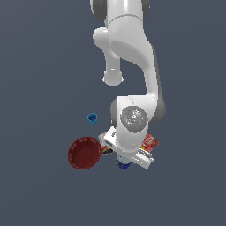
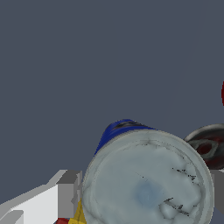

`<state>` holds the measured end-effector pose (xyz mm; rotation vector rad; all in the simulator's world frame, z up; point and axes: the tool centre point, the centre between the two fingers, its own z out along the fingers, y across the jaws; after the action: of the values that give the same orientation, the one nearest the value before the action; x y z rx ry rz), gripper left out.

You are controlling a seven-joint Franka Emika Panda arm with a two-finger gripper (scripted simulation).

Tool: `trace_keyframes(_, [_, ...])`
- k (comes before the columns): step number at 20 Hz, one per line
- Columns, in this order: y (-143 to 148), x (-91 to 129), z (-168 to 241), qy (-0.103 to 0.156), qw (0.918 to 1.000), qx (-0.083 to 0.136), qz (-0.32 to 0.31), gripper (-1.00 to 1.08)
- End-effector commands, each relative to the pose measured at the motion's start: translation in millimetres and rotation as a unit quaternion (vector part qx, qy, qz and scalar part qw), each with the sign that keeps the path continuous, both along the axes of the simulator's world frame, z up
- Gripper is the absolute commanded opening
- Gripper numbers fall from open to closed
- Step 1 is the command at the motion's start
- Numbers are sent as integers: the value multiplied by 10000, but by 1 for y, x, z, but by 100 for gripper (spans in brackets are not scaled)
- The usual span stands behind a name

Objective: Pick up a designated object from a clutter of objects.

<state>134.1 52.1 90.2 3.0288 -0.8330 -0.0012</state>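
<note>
The blue can (image 2: 146,188) with a pale silvery lid fills the wrist view, its blue side (image 2: 118,131) showing above the lid. My gripper (image 2: 143,194) straddles it: one grey finger (image 2: 68,194) is at one side of the lid and the other finger (image 2: 218,188) at the opposite side. In the exterior view the can (image 1: 124,164) peeks out beneath my hand, with the gripper (image 1: 125,160) around it. The rest of the clutter lies close around it.
A red bowl (image 1: 84,152) lies at the exterior view's left of the hand. A tiny blue cup (image 1: 92,118) stands beyond it. A red-and-white can (image 1: 150,142) (image 2: 209,146) is beside the hand. A red-yellow box (image 1: 106,150) (image 2: 78,215) touches the can's side.
</note>
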Motion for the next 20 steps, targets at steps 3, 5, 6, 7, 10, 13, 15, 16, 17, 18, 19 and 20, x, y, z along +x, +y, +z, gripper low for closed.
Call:
trace_keyframes(3, [0,0,-15,-4,10000,0,-7,100])
trace_keyframes(5, [0,1,-17,-4,10000,0,-7,100])
trace_keyframes(6, [0,1,-16,-4,10000,0,-7,100])
trace_keyframes(7, [0,1,-16,-4,10000,0,-7,100])
trace_keyframes(10, [0,1,-16,-4,10000,0,-7,-100])
trace_keyframes(13, [0,1,-16,-4,10000,0,-7,-100])
trace_keyframes(15, [0,1,-16,-4,10000,0,-7,-100])
trace_keyframes(16, [0,1,-16,-4,10000,0,-7,-100])
trace_keyframes(17, [0,1,-16,-4,10000,0,-7,-100])
trace_keyframes(18, [0,1,-16,2,10000,1,-5,-100])
trace_keyframes(19, [0,1,-16,2,10000,1,-5,-100])
trace_keyframes(20, [0,1,-15,2,10000,1,-5,-100])
